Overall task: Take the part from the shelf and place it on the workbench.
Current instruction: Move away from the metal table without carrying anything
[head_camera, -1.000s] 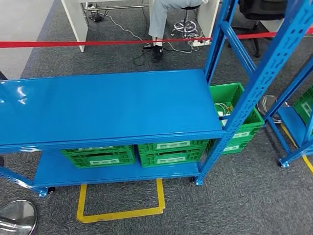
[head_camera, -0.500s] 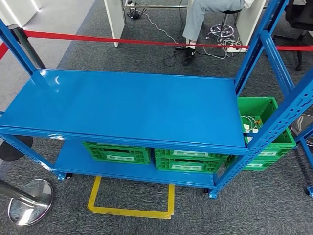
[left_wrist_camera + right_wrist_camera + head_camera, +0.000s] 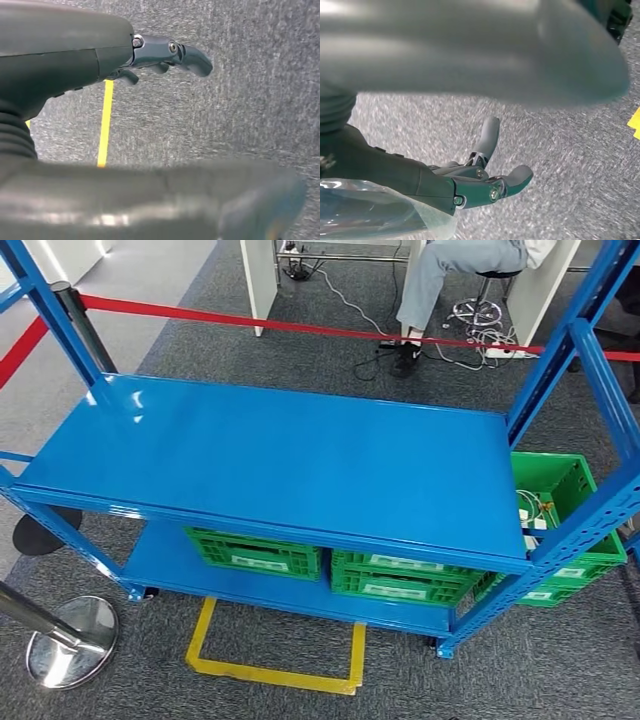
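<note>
Now shelf (image 3: pixel 302 460) further right, camera-panned.

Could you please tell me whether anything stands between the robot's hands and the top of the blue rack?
Nothing visible does. The rack top lies bare, with only carpet and a yellow floor marking before it; the post base stands aside, left.

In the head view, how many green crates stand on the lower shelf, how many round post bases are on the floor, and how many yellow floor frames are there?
Green crates on the lower shelf: 4
Round post bases: 2
Yellow floor frame: 1
Total: 7
</note>
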### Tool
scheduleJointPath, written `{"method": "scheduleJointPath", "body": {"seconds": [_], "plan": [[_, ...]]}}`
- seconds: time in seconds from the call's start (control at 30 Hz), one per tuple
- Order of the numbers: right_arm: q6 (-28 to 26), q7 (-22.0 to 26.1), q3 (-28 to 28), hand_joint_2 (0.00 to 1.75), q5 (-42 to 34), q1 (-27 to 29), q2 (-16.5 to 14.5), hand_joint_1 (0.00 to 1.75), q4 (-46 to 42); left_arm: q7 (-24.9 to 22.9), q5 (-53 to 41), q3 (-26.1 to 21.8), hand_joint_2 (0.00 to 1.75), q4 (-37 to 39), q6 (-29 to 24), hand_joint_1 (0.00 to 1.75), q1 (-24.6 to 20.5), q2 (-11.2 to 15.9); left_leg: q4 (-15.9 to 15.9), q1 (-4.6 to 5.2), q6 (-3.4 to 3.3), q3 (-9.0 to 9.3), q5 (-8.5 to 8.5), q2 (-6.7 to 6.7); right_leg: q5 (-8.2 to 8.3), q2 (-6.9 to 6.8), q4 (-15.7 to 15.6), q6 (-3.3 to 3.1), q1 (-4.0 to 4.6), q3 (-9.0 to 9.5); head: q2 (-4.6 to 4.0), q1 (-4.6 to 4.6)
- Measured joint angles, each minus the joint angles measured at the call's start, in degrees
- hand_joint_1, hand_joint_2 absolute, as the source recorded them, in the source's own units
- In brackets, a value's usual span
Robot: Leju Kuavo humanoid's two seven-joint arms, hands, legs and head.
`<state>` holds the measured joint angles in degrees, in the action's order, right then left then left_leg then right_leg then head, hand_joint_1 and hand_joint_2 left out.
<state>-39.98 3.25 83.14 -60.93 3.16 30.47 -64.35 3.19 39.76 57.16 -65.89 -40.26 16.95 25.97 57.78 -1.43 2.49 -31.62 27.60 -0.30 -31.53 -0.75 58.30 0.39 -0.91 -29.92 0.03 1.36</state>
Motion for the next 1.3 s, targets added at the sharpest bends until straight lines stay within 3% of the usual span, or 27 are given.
{"method": "scheduleJointPath", "body": {"seconds": [0.2, 0.93, 1.07, 1.1, 1.23, 1.3], "plan": [[0.0, 0.8, -1.6, 0.0, -3.6, 0.8, 0.0, 0.0, -1.1, -0.7, -1.1, -1.5, 0.0, -1.0, 0.0, 0.0, 0.9, 0.0, 0.0, 0.31, -0.4, 0.03, 0.23, 0.0, 0.05, -0.01, -0.4, 0.47, -0.31, 0.21, -0.01, 0.0], [0.3, 2.7, -2.9, 0.0, -8.3, 1.4, 0.0, 0.0, -2.1, 0.0, 1.4, -1.6, 0.0, -2.1, 0.0, 0.0, 1.2, 0.5, 0.1, 0.34, -0.58, 0.12, 0.35, 0.0, -0.06, -0.02, -0.4, 0.68, -0.35, 0.27, -0.01, -0.01], [0.8, 3.7, -2.9, 1.75, -10.0, 1.3, 0.0, 0.0, -2.1, 1.2, 3.1, -1.3, 1.75, -2.1, 0.0, 0.0, 0.9, 0.6, 0.1, 0.34, -0.59, 0.12, 0.35, 0.0, -0.06, -0.03, -0.4, 0.68, -0.35, 0.28, -0.01, -0.01], [0.9, 4.0, -3.0, 1.75, -10.4, 1.3, 0.0, 0.0, -2.1, 1.4, 3.6, -1.3, 1.75, -2.1, 0.1, 0.0, 0.8, 0.6, 0.1, 0.34, -0.59, 0.13, 0.35, 0.0, -0.06, -0.03, -0.4, 0.68, -0.35, 0.28, -0.01, -0.01], [2.5, 4.7, -5.9, 0.0, -9.0, 1.4, -0.2, 0.0, -1.5, 1.8, 3.5, -2.7, 0.0, -1.2, 1.5, 0.0, 0.3, 0.2, 0.1, 0.34, -0.59, 0.15, 0.35, 0.0, -0.06, -0.03, -0.4, 0.68, -0.35, 0.31, -0.01, -0.01], [3.6, 4.6, -7.8, 0.0, -7.1, 1.3, -0.6, 0.0, -0.8, 1.8, 2.4, -3.8, 0.0, -0.5, 2.6, 0.0, 0.0, -0.1, 0.1, 0.34, -0.59, 0.18, 0.35, 0.0, -0.06, -0.04, -0.4, 0.68, -0.35, 0.33, -0.01, -0.01]]}}
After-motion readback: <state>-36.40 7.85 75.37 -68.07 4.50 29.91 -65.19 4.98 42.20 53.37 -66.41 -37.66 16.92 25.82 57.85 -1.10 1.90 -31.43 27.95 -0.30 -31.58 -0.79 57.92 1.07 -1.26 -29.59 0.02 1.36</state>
